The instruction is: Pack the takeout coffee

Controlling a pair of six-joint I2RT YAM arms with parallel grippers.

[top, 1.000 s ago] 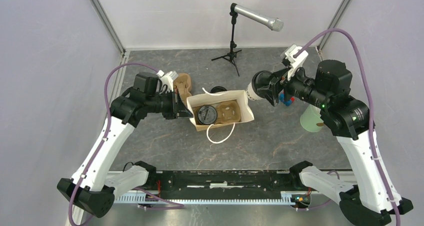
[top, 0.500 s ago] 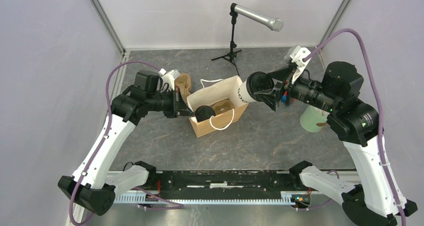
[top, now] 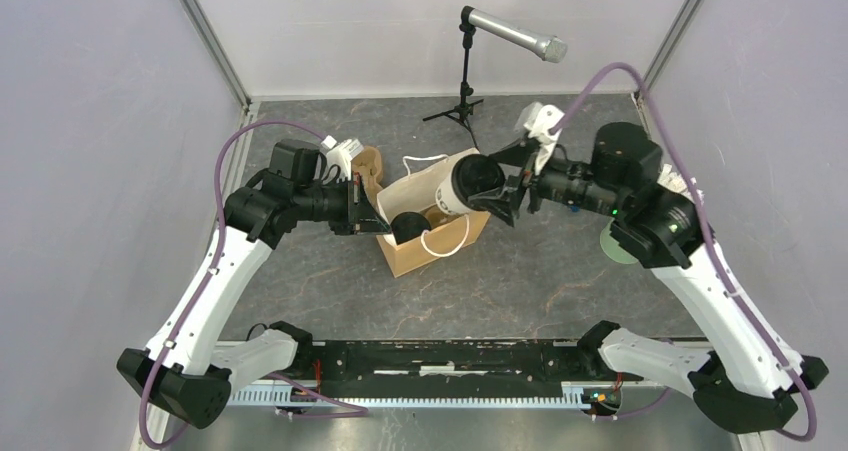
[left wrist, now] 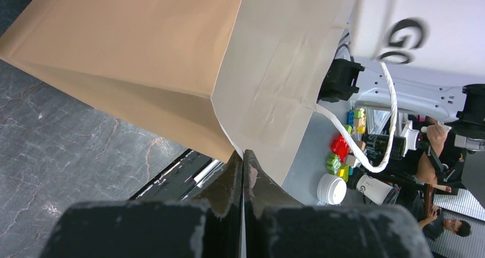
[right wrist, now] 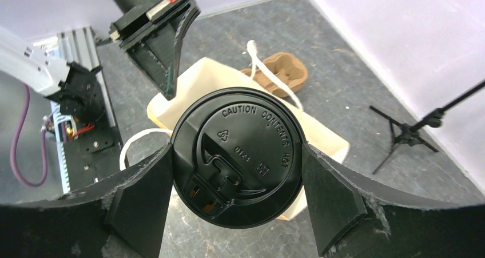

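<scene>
— How many cups?
— Two. The first cup (top: 470,185) is tilted in the right gripper (top: 497,187), whose fingers clasp its sides. Its base points into the bag (top: 440,248) at the 1 o'clock rim. The second cup (top: 408,227) sits inside the bag.
— The left gripper (top: 368,214)?
— Closed, pinching the bag's 9 o'clock rim. One carrier (top: 368,165) lies near, at 10 o'clock.
</scene>
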